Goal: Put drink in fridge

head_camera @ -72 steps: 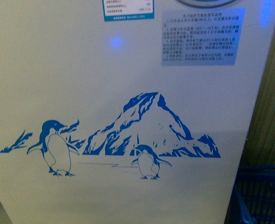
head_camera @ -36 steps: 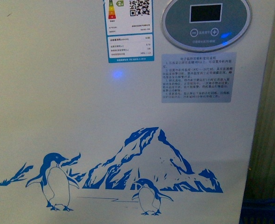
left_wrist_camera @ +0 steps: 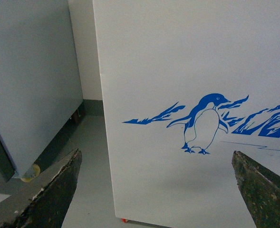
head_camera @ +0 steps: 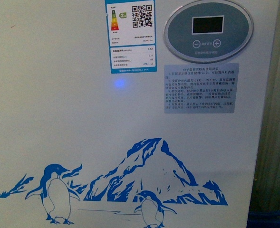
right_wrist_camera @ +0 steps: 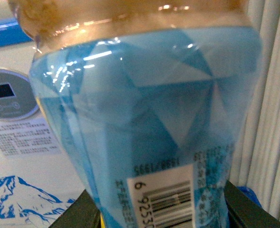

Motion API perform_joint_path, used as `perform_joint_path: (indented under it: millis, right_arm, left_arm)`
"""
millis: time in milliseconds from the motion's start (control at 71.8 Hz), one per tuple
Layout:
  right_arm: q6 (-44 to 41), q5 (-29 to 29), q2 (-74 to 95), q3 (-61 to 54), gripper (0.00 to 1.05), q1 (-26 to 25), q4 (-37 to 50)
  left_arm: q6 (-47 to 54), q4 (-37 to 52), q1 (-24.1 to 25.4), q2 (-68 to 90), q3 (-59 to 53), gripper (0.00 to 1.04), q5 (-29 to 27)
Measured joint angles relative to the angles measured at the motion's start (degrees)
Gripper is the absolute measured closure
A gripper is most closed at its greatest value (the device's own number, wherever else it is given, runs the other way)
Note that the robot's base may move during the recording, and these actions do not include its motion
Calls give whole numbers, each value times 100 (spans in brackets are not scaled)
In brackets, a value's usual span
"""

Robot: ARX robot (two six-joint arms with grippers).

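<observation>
The fridge (head_camera: 82, 123) fills the front view with its white front wall, a blue penguin-and-mountain graphic low down, an oval control panel (head_camera: 208, 30) and stickers near the top. Its lid is out of that view. My right gripper (right_wrist_camera: 161, 216) is shut on the drink bottle (right_wrist_camera: 144, 123), a clear bottle with a blue label and a barcode, held close to the right wrist camera beside the fridge's front (right_wrist_camera: 16, 161). My left gripper (left_wrist_camera: 156, 190) is open and empty, its dark fingers (left_wrist_camera: 59, 190) spread wide in front of the fridge's lower left corner (left_wrist_camera: 178, 71).
A tall grey cabinet (left_wrist_camera: 30, 80) stands beside the fridge, with grey floor (left_wrist_camera: 90, 156) between them. A small red caster (left_wrist_camera: 124, 220) shows under the fridge's corner. A pale ribbed wall or curtain (right_wrist_camera: 273, 118) and a blue crate (head_camera: 273, 219) lie right of the fridge.
The front view has risen along the fridge's wall: the penguin graphic has slid down the frame and the control panel and stickers have come into view. The blue crate has almost left the frame.
</observation>
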Motion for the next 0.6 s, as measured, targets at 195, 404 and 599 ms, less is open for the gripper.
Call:
perform_joint_path:
  millis: [195, 404, 599]
  right_arm:
    - [-20, -4, 0, -151, 65, 44, 15]
    - [-20, -20, 0, -166, 65, 44, 15]
    - [-22, -15, 0, -164, 65, 44, 15]
  left_arm:
    - [0, 0, 0, 0, 0, 8, 2]
    - [-2, 0, 0, 0, 0, 8, 2]
    - [0, 0, 0, 0, 0, 8, -2]
